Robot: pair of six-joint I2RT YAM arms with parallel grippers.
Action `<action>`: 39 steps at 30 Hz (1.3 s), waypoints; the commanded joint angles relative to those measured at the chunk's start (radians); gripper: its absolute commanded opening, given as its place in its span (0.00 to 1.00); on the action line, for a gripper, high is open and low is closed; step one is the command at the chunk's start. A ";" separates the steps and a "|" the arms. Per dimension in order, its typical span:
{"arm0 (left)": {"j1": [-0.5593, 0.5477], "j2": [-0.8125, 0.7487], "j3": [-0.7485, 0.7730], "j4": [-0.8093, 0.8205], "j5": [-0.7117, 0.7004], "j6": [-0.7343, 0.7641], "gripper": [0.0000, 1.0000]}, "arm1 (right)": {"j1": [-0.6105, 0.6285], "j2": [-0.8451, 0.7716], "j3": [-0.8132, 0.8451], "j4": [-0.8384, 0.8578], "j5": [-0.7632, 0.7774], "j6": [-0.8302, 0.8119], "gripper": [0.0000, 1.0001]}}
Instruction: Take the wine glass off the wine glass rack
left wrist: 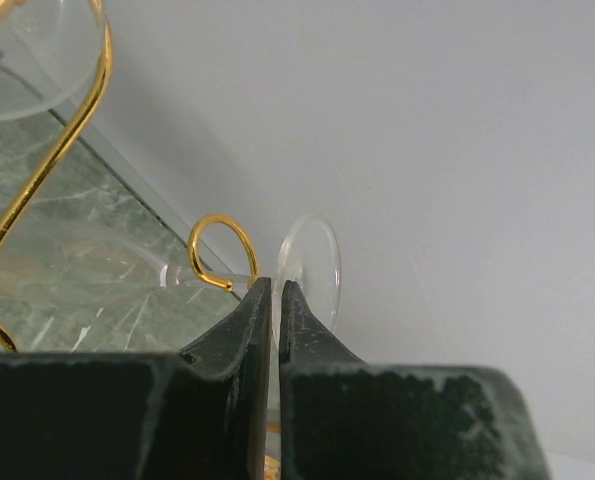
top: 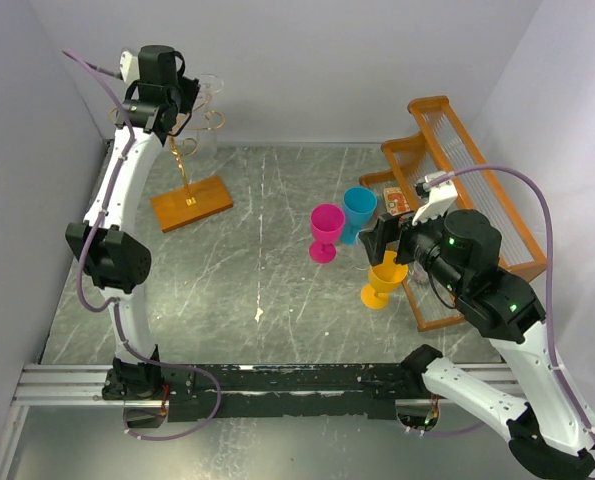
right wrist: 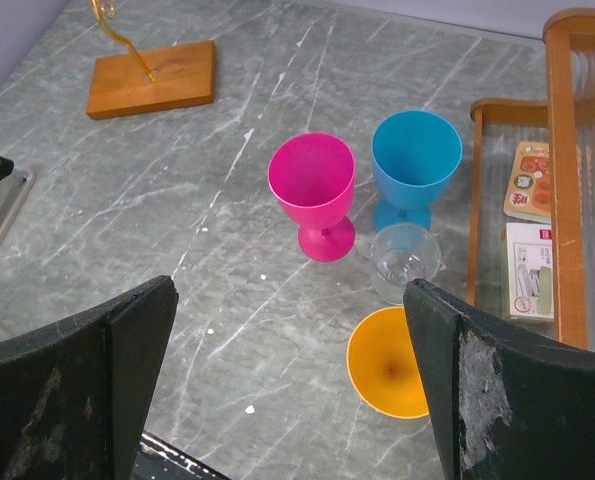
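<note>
The wine glass rack point(top: 191, 203) stands near the far left corner of the grey-green marble worktop point(top: 267, 200), its wooden base flat and its gold pole rising to scrolled arms. The wine glass point(left wrist: 315, 262) hangs there, its stem threaded through a gold hook point(left wrist: 222, 217) and its round foot just beyond it toward the back wall. The left end effector point(left wrist: 275, 290) is clenched on the rim of that foot. A second clear glass point(left wrist: 22, 70) hangs from another arm of the rack. The right end effector point(right wrist: 289, 290) is released, fingers spread wide, hovering above a pink goblet point(right wrist: 312, 185), a blue goblet point(right wrist: 415, 155), an orange goblet point(right wrist: 387, 372) and a small clear tumbler point(right wrist: 405, 260) toward the right edge, beside a larger wooden rack point(top: 467, 170).
</note>
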 commanded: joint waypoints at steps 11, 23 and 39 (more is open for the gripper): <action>0.022 -0.149 -0.081 0.075 0.030 -0.016 0.07 | 0.001 -0.014 -0.005 0.016 0.004 0.006 0.98; 0.096 -0.138 -0.091 0.087 0.069 -0.008 0.07 | 0.001 -0.016 -0.006 0.016 0.006 0.014 0.98; 0.087 0.054 0.040 0.316 0.242 -0.015 0.07 | 0.000 -0.006 -0.018 0.030 0.021 0.005 0.98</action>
